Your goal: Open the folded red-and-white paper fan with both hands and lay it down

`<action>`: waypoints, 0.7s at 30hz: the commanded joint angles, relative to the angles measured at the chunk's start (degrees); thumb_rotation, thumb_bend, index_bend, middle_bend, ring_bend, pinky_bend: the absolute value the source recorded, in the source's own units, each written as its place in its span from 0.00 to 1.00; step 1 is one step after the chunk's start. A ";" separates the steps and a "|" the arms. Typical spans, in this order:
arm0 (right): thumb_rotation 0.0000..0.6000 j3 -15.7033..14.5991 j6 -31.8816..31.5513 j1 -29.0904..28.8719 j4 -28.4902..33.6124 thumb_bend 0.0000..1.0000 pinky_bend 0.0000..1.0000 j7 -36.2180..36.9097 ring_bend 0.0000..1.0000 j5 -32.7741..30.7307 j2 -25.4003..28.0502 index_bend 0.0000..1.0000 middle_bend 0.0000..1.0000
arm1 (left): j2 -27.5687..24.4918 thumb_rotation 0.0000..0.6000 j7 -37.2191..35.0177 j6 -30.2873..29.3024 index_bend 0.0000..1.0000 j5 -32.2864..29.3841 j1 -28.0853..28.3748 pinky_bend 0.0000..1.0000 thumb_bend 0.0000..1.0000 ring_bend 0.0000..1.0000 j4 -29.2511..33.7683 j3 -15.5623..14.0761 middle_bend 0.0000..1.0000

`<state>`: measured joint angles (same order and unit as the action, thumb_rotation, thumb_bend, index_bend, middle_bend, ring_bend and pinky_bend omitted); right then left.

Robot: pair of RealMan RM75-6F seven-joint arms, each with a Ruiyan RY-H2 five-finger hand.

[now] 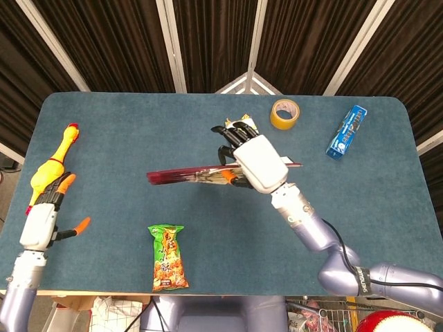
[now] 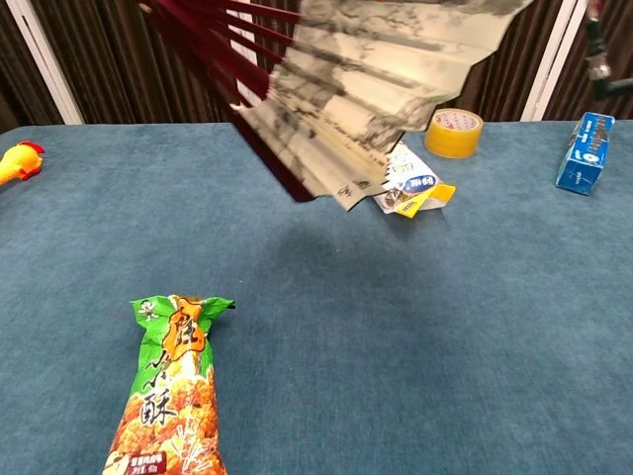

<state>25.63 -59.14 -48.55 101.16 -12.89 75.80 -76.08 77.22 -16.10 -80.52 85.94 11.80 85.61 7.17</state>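
Note:
The paper fan point(image 1: 187, 176) has dark red ribs and white printed paper. Edge-on in the head view, it hangs above the middle of the blue table point(image 1: 124, 131). My right hand point(image 1: 255, 159) grips its paper end from above, and the rib end points left. In the chest view the fan point(image 2: 366, 79) is partly spread, with the ribs at upper left and the paper folds slanting down; the hand itself is out of that frame. My left hand point(image 1: 41, 223) hovers over the table's front left, holding nothing, fingers apart, far from the fan.
A yellow rubber chicken point(image 1: 52, 162) lies just beyond my left hand. A green snack bag point(image 1: 168, 256) lies near the front edge. A white packet point(image 2: 410, 188), a yellow tape roll point(image 1: 284, 113) and a blue box point(image 1: 346, 131) sit at the back right.

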 commanded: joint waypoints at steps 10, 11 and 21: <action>1.00 2.20 0.37 -6.72 6.71 0.50 0.20 -11.24 0.27 -7.79 -2.28 1.00 0.22 | 3.09 1.00 -6.43 4.38 0.11 0.05 4.70 0.00 0.31 0.00 1.13 1.29 0.00; 1.00 2.29 0.06 -7.16 7.08 0.50 0.20 -12.02 0.27 -8.40 -2.59 1.00 0.22 | 3.25 1.00 -6.96 4.91 0.12 -0.09 5.05 0.00 0.31 0.00 1.41 1.29 0.00; 1.00 2.54 -2.92 -10.67 10.41 0.50 0.20 -17.48 0.27 -12.53 -5.10 1.00 0.22 | 5.70 1.00 -11.62 8.49 0.19 -0.90 7.76 0.00 0.31 0.00 2.38 0.97 0.00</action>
<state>28.20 -61.66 -58.84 111.21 -29.91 63.67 -80.84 82.57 -27.19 -72.58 85.16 19.18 87.85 8.34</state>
